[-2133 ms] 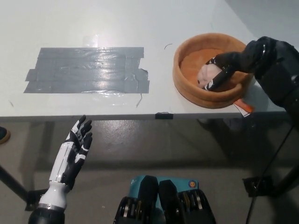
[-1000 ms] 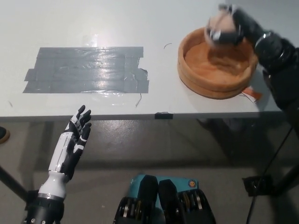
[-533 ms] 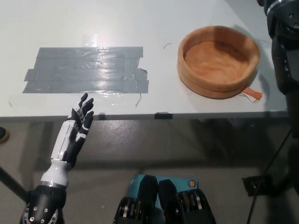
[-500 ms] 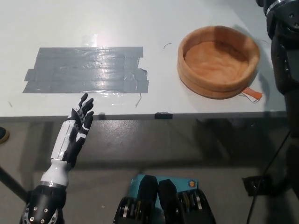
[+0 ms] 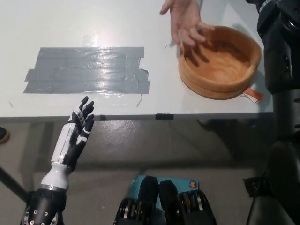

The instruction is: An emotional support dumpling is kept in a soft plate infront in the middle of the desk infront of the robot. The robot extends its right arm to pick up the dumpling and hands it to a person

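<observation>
Soft cloth, shiny tape, hard shells on a smooth desk

The plate (image 5: pixel 219 89) at the upper right looked like stuffed orange-brown fabric, matt and a little fuzzy, with a soft rolled rim and a small orange tag (image 5: pixel 253 95) of cloth or paper under its lower right edge. The desk (image 5: pixel 140 18) was a smooth white surface with a faint sheen. The grey tape (image 5: pixel 86 70) at the upper left was glossy and wrinkled, catching glare. The left hand (image 5: pixel 75 136), lower left, looked like hard white and black plastic. The right arm (image 5: pixel 280 51), along the right edge, was matt black.
</observation>
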Available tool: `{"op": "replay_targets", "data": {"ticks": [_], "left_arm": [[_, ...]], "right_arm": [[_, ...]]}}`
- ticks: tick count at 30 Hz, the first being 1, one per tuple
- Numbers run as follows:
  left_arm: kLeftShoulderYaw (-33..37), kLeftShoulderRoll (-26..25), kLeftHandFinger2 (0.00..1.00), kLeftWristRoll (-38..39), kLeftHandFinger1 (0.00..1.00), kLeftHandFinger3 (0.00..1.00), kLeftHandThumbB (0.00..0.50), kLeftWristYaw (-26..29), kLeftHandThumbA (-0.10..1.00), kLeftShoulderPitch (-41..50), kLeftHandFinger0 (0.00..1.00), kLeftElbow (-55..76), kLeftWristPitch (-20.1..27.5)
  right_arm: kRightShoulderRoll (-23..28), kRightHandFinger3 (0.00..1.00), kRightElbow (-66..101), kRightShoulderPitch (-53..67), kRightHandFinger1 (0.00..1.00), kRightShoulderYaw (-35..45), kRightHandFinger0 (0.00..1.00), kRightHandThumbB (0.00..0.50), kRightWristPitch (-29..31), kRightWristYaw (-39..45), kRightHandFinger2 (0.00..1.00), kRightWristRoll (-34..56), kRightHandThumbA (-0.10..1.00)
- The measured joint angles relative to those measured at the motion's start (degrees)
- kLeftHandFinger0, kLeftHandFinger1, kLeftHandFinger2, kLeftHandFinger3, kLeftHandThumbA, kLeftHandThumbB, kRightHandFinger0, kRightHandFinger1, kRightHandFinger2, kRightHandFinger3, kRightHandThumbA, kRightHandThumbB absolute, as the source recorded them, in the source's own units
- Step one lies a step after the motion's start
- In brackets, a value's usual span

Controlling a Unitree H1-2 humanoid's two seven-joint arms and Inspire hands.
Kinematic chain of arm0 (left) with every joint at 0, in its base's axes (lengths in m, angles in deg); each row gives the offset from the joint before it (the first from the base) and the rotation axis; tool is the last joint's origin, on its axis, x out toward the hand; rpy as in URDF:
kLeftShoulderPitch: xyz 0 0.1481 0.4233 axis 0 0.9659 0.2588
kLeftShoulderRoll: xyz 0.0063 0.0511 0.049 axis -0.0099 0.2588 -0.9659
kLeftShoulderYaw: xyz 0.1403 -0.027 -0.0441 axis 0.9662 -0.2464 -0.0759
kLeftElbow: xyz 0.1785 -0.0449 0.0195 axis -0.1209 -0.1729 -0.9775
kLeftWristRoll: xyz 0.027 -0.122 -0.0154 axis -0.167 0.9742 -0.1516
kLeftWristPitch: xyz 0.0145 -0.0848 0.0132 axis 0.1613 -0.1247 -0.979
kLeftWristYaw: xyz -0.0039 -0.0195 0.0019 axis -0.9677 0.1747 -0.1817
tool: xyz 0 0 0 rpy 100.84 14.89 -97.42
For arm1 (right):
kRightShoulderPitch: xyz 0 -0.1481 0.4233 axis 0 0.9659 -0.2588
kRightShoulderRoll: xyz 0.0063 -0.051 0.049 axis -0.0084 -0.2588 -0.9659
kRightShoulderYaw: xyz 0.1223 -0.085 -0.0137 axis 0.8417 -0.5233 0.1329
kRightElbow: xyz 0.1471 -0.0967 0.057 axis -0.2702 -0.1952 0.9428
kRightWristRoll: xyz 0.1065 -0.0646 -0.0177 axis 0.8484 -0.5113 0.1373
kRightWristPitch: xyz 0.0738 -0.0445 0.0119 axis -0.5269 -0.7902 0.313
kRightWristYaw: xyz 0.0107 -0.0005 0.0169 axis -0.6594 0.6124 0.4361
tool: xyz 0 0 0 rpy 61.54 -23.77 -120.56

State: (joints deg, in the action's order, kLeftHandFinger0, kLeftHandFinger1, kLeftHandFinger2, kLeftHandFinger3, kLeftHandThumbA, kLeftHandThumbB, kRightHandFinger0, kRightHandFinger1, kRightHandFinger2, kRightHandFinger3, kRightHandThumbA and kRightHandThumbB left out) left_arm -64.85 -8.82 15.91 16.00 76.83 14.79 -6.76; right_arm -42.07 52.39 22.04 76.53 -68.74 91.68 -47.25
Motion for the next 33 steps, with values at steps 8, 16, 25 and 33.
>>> {"op": "replay_targets", "data": {"ticks": [8,16,25,33], "left_arm": [[0.15,0.02,1.00,0.00,1.00,1.00,0.321,-0.02,0.85,0.82,1.00,0.00,0.11],[0.30,0.04,1.00,-0.01,1.00,1.00,0.326,-0.02,0.84,2.17,1.00,-0.01,0.10],[0.78,0.05,1.00,-0.07,1.00,1.00,0.343,-0.07,0.85,2.21,1.00,0.45,0.08],[0.84,0.04,1.00,-0.21,1.00,1.00,0.348,-0.07,0.84,2.19,1.00,0.67,0.08]], "right_arm": [[1.32,0.85,-2.14,-0.42,0.48,-7.82,0.00,0.159,1.12,-1.66,0.84,-3.15,-0.10],[2.88,0.76,-17.34,-4.00,0.47,-23.69,0.00,0.185,5.51,-5.84,0.88,-12.56,-0.10],[2.25,0.87,-35.88,-9.78,0.59,-35.36,0.08,0.219,12.85,-12.06,1.00,-20.42,-0.10],[0.78,1.00,-41.30,-11.14,1.00,-38.51,0.95,0.413,16.36,-15.19,1.00,-23.56,0.41]]}}
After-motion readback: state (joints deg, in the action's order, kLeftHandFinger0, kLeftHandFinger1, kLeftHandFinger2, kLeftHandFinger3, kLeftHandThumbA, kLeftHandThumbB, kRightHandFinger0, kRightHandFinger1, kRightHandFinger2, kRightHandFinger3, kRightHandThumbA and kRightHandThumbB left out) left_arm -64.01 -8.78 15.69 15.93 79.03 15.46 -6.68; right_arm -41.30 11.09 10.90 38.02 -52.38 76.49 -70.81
